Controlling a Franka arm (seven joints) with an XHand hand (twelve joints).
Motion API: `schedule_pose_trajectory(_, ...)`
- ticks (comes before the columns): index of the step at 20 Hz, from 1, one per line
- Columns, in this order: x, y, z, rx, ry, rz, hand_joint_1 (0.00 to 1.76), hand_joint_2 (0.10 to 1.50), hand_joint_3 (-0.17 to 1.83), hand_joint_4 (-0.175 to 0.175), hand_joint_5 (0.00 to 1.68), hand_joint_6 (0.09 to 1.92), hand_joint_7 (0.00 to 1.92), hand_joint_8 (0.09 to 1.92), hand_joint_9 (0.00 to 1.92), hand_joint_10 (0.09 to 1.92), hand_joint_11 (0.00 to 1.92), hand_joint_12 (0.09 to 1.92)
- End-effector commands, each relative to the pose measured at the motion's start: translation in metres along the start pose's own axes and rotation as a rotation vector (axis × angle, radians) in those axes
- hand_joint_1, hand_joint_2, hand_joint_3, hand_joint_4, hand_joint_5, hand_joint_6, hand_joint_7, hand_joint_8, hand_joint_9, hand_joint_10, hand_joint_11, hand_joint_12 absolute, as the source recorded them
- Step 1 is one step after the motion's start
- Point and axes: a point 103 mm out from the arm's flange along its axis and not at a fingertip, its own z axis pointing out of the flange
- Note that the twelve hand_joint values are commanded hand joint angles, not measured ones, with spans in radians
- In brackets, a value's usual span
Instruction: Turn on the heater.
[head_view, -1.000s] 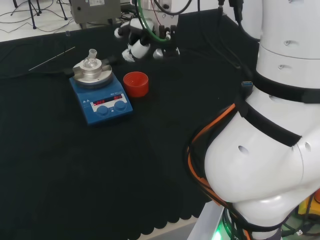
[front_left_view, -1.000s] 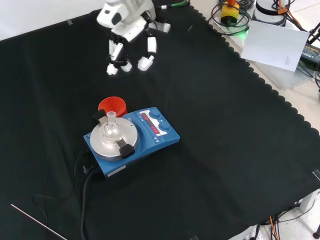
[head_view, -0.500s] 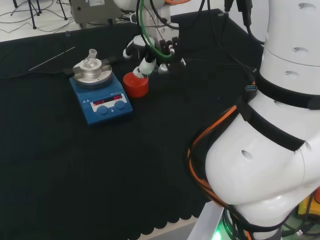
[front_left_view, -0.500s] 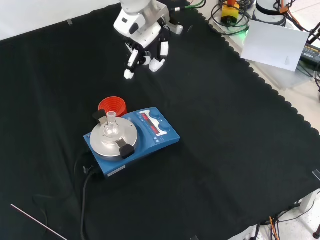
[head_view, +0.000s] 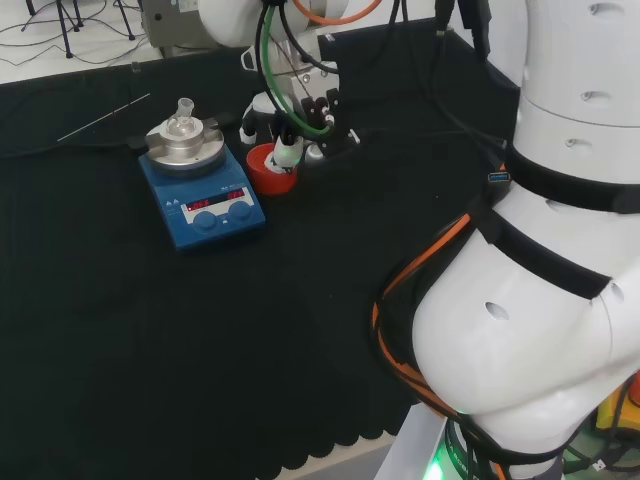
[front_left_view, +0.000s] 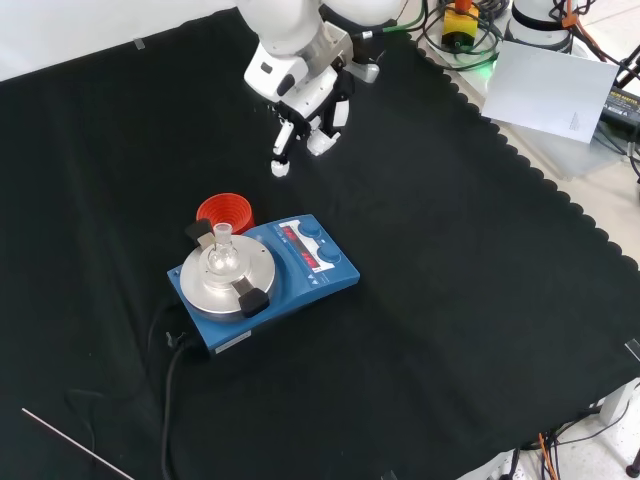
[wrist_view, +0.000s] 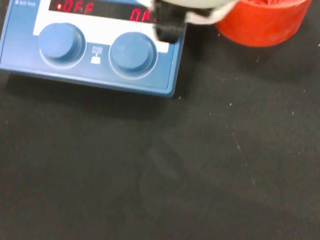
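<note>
Currently I am hovering my robot hand (front_left_view: 305, 105) above the surface (front_left_view: 450, 260), beyond the heater (front_left_view: 262, 277) in the front view, one finger straight, the others curled in and holding nothing. Heater is sitting mid-cloth, blue body, round metal plate carrying a small glass flask (front_left_view: 221, 248); a red ribbed ring (front_left_view: 225, 213) is standing just beside it. 2 blue knobs (wrist_view: 132, 51) are facing the open cloth, which is probably why I am coming in from this side. In the wrist view the red display is reading off on both sides; the small print by the knobs I am leaving unread. I judge a knob is my target.
</note>
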Motion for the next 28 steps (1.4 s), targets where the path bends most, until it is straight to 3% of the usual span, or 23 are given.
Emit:
schedule_pose_trajectory(1,0.014,-0.002,0.006,0.083,-0.031,-0.017,1.4,0.74,0.85,-0.039,0.3,0.6,1.65,1.8,1.81,1.61,1.7,1.33)
schedule_pose_trajectory(6,0.024,-0.007,0.013,0.13,-0.062,-0.029,1.44,0.72,0.94,-0.029,0.23,0.55,1.65,1.84,1.8,1.68,1.68,1.4)
schedule_pose_trajectory(11,0.04,-0.016,0.018,0.151,-0.099,-0.044,1.45,0.69,0.99,-0.022,0.23,0.34,1.66,1.85,1.8,1.7,1.68,1.42)
schedule_pose_trajectory(20,0.073,-0.028,0.028,0.211,-0.144,-0.064,1.46,0.68,1.03,-0.018,0.23,0.14,1.67,1.86,1.81,1.71,1.68,1.43)
schedule_pose_trajectory(28,0.09,-0.029,0.035,0.253,-0.176,-0.071,1.46,0.68,1.03,-0.016,0.25,0.1,1.67,1.86,1.81,1.71,1.68,1.42)
